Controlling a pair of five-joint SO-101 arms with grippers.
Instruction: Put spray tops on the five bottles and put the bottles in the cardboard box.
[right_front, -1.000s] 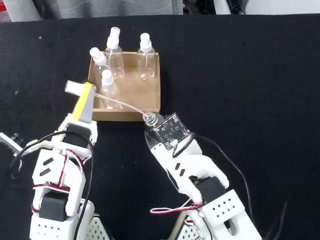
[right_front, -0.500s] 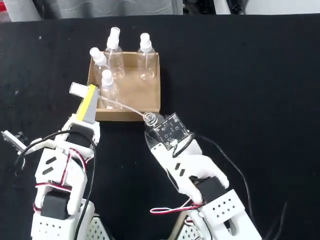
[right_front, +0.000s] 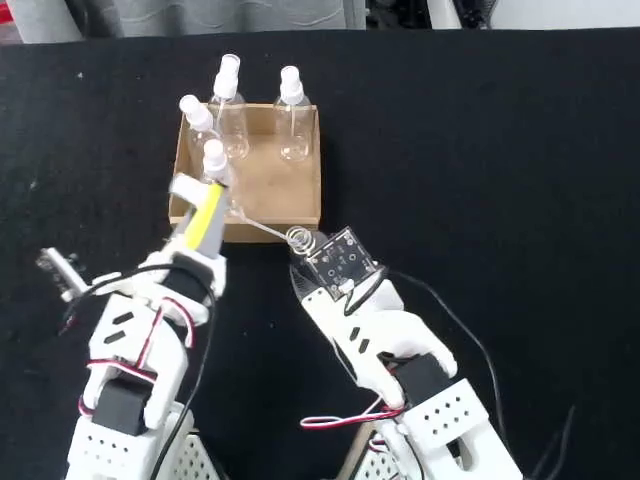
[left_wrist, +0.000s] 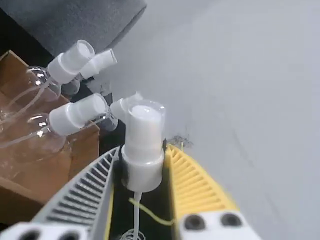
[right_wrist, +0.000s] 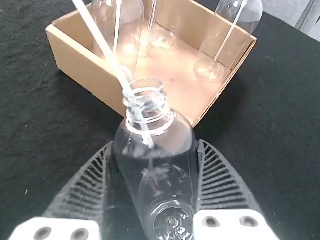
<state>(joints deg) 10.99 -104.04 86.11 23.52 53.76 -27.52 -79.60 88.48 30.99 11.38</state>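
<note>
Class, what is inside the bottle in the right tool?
The spray top's dip tube enters the bottle's neck; its tip is unclear behind reflections.

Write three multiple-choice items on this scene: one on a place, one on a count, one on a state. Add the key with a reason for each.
1. Where is the uncapped bottle?
A) in the right gripper, outside the cardboard box
B) standing inside the box
C) lying flat on the table

2. How many boxed bottles wear white tops?
A) two
B) four
C) five

3. The left gripper is:
A) open and empty
B) shut on a bottle's body
C) shut on a spray top

Key:
1 A: the bottle sits clamped in that gripper, with the box beyond it.
2 B: the high view shows four white-topped bottles standing in the box.
3 C: its jaws press the white top from both sides.
</note>
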